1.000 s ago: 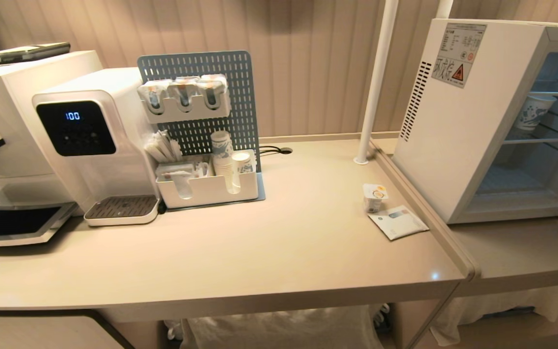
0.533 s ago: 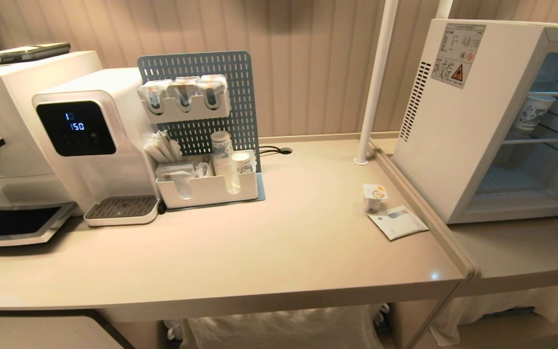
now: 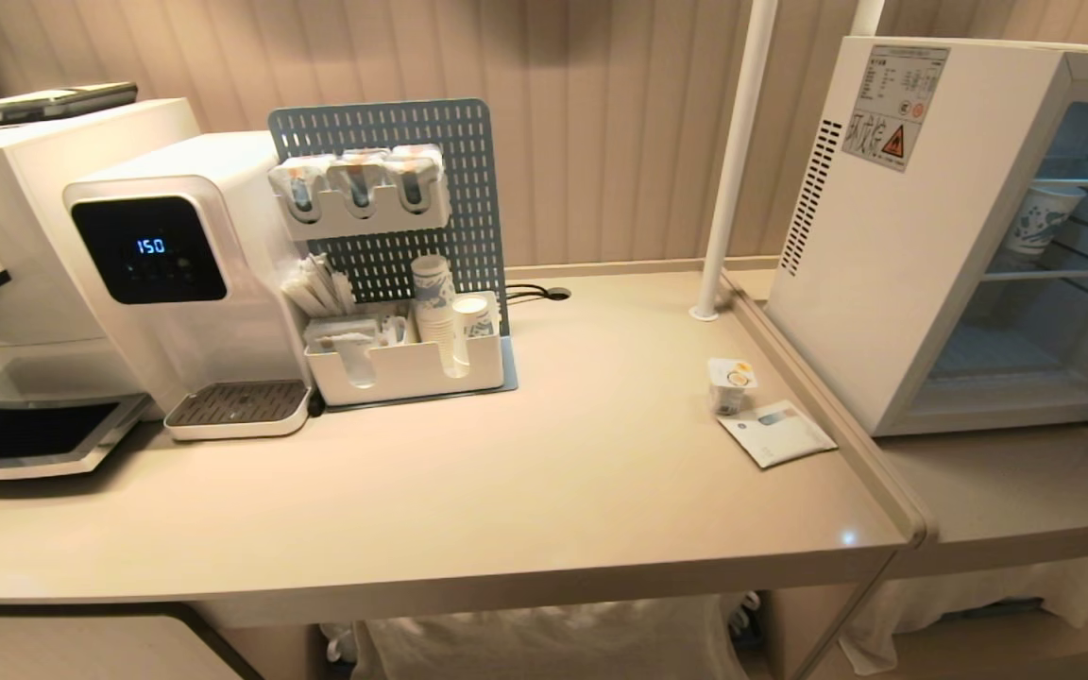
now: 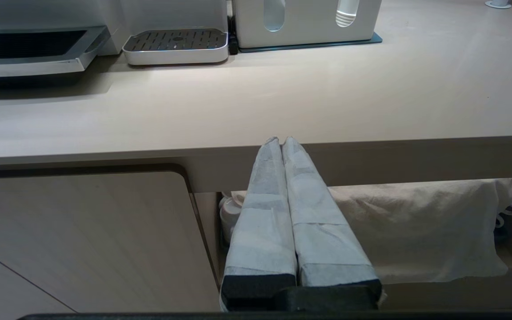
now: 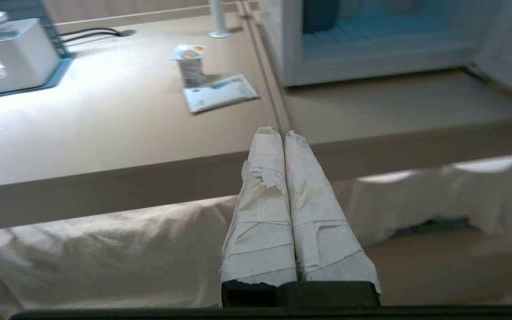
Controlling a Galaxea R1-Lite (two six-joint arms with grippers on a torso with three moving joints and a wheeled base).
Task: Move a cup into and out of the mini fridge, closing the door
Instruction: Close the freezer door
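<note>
Nothing on the worktop [image 3: 525,491] has shifted since the earlier frames; only the number on the water dispenser [image 3: 166,274] display reads differently, and neither arm shows in the head view then or now.

Largest first: the mini fridge [image 3: 893,246] stands on the lower surface at our right, its front open, white inside with wire shelves. A tall patterned paper cup [image 3: 1035,219] sits on an upper shelf. Of the door [image 5: 511,73] we catch only an edge, swung out at the right, so it is not yet closed.

On the worktop, near its right edge and well apart from the organizer rack [image 3: 402,274], stands the cup [image 3: 731,384], upright, sealed lid on top, touching or just beside a flat paper sachet [image 3: 775,433]; we cannot tell which.

Our left tool [image 4: 281,142] hangs below the worktop's front edge, wrapped fingers pressed together, nothing in them. Our right tool [image 5: 278,132] sits likewise in front of and below the edge, fingers together, empty, pointing toward the cup and fridge.

Handling, as we judge it: the cup looks light and thin-walled, likely plastic, so it will dent if squeezed hard and could tip easily. The lid overhangs the narrower body and looks like thin foil, so avoid pressing on top. We'd take it across the body just under the lid rim, sideways, with a gentle close, keeping clear of the sachet.
</note>
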